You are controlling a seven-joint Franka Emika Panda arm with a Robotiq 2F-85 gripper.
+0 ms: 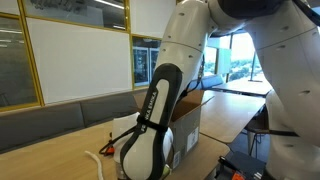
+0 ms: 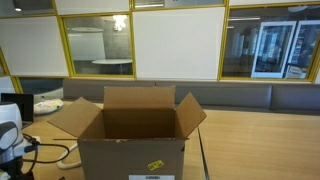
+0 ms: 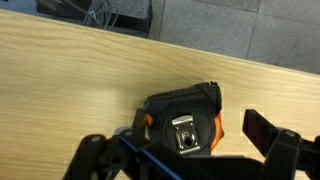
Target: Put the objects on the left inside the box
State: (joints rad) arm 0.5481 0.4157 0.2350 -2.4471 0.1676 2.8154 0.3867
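Note:
In the wrist view a small black piece with orange-red edges and a metal clip (image 3: 185, 105) lies flat on the wooden table. My gripper (image 3: 190, 135) is just above it, open, one dark finger on each side and neither pad touching it. The brown cardboard box (image 2: 130, 150) stands with its top flaps spread and its inside looks empty; in an exterior view the box (image 1: 188, 122) is mostly hidden behind my arm. A white cord (image 1: 98, 155) lies on the table beside the box. The gripper itself is hidden in both exterior views.
My large white and black arm link (image 1: 150, 120) fills the foreground in an exterior view. Dark cables (image 2: 50, 155) trail over the table beside the box. A padded bench (image 2: 250, 98) runs along the glass wall behind. The table's far edge (image 3: 200, 50) lies close beyond the piece.

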